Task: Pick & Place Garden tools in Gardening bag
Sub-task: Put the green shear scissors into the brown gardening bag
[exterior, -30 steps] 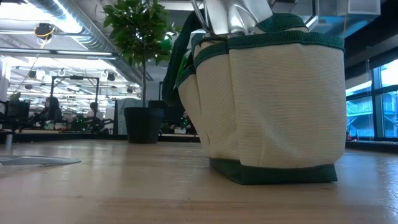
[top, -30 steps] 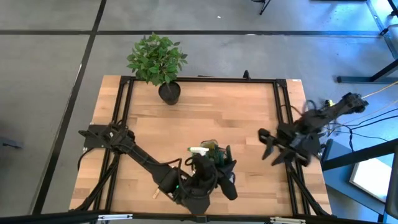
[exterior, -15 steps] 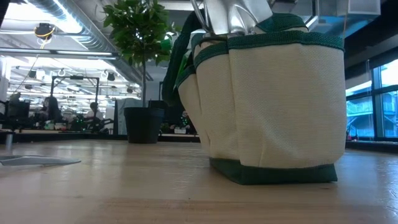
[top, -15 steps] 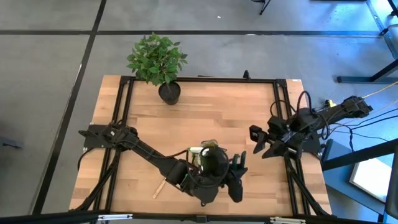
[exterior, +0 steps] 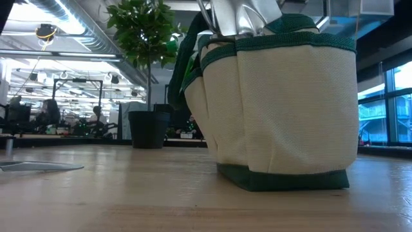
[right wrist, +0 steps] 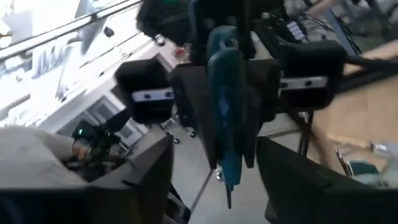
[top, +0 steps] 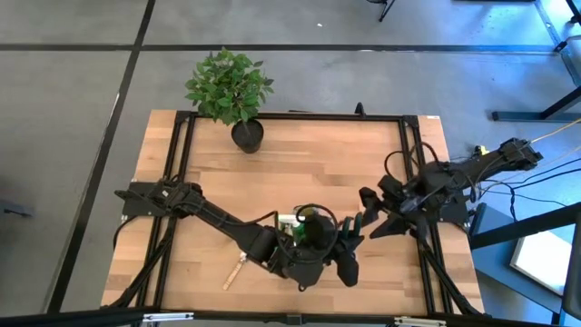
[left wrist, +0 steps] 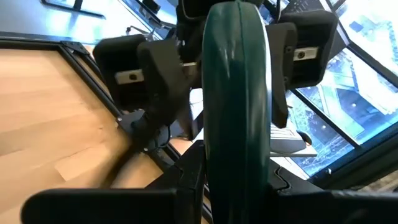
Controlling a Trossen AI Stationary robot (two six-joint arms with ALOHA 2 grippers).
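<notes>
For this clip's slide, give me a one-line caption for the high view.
Left gripper and right gripper meet beside the gardening bag; a wooden-handled tool lies on the table.

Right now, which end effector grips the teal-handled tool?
The left end effector, shut on the teal-handled garden tool; the right end effector faces it, open.

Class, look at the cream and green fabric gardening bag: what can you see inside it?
In the cream and green fabric gardening bag, a shiny metal tool blade sticks up above the rim. From above, the left arm covers most of the opening, so the other contents stay hidden.

Right end effector (top: 370, 218) now nearer left end effector (top: 348, 259).
</notes>
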